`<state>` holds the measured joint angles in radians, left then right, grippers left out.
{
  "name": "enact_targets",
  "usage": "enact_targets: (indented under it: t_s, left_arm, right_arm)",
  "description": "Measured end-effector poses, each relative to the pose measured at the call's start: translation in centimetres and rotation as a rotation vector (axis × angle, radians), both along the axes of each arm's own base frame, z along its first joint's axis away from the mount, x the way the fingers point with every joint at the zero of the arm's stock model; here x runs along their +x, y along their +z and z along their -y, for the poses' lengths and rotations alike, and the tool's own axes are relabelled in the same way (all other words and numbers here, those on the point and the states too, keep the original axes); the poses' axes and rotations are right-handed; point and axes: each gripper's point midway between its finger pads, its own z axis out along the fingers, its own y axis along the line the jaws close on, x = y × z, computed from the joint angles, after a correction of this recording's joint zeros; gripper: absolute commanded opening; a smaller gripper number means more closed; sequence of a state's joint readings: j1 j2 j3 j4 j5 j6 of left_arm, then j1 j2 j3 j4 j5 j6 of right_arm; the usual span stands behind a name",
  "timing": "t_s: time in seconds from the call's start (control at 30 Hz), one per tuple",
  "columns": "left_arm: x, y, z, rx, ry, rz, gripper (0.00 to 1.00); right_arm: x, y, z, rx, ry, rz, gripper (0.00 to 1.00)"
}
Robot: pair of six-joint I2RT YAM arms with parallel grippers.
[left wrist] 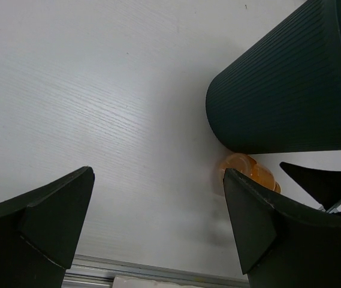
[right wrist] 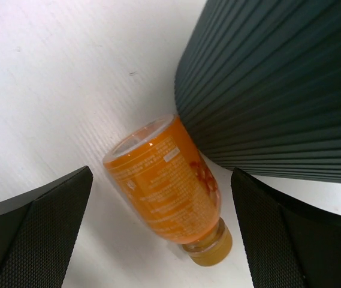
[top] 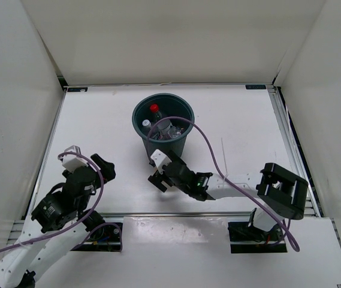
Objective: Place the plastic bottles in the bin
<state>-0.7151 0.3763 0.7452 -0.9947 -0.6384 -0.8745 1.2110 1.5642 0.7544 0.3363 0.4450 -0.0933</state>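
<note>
The bin (top: 185, 114) stands at the table's middle back and holds several clear bottles (top: 168, 129), one with a red cap (top: 154, 108). The short orange bottle (right wrist: 167, 183) lies on its side on the table, against the bin's ribbed wall (right wrist: 278, 84), its cap toward the camera. My right gripper (right wrist: 162, 174) is open with a finger on each side of the orange bottle and does not touch it; in the top view the gripper (top: 157, 177) hides the bottle. My left gripper (left wrist: 158, 174) is open and empty, high over the table left of the bin (left wrist: 290, 90). Part of the orange bottle (left wrist: 248, 171) shows in the left wrist view.
White walls enclose the table on the left, back and right. A metal rail (left wrist: 158, 270) runs along the near edge. The left arm (top: 68, 198) sits at the front left. The right arm's purple cable (top: 209, 141) loops past the bin's right side.
</note>
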Motion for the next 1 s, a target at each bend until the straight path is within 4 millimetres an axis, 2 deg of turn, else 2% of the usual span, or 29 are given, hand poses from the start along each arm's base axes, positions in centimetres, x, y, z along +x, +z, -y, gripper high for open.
enact_targets:
  t_s: [0.13,0.33,0.5,0.6,0.83,0.87,0.97,1.0]
  left_arm:
    - [0.1,-0.2,0.1,0.009,0.001,-0.013,1.00]
    - [0.1,-0.3,0.1,0.010,0.000,-0.015,1.00]
    - [0.1,-0.3,0.2,0.005,0.001,-0.016,1.00]
    - [0.1,-0.3,0.2,0.000,0.004,-0.016,1.00]
    - [-0.1,-0.6,0.0,0.003,0.009,-0.029,1.00]
    - [-0.1,-0.6,0.0,0.003,0.010,-0.031,1.00]
    - [-0.1,-0.6,-0.1,0.000,0.019,-0.031,1.00]
    - [-0.2,-0.6,-0.2,-0.003,0.023,-0.029,1.00]
  right_arm:
    - [-0.2,-0.3,-0.3,0.028,0.018,-0.049,1.00]
    - [-0.6,-1.3,-0.3,0.066,0.052,-0.171,0.94]
    - [-2.1,-3.0,0.3,0.060,0.095,-0.299,0.93]
    - [-3.2,-3.7,0.6,0.049,0.129,-0.362,0.88]
    - [-5.2,-4.7,1.2,0.024,0.173,-0.477,0.65]
    - [-5.4,-4.7,1.3,0.025,0.175,-0.494,0.56]
    - [-6.4,-4.7,2.0,0.007,0.180,-0.540,0.40]
    - [-6.8,-4.6,2.4,-0.001,0.177,-0.560,0.38]
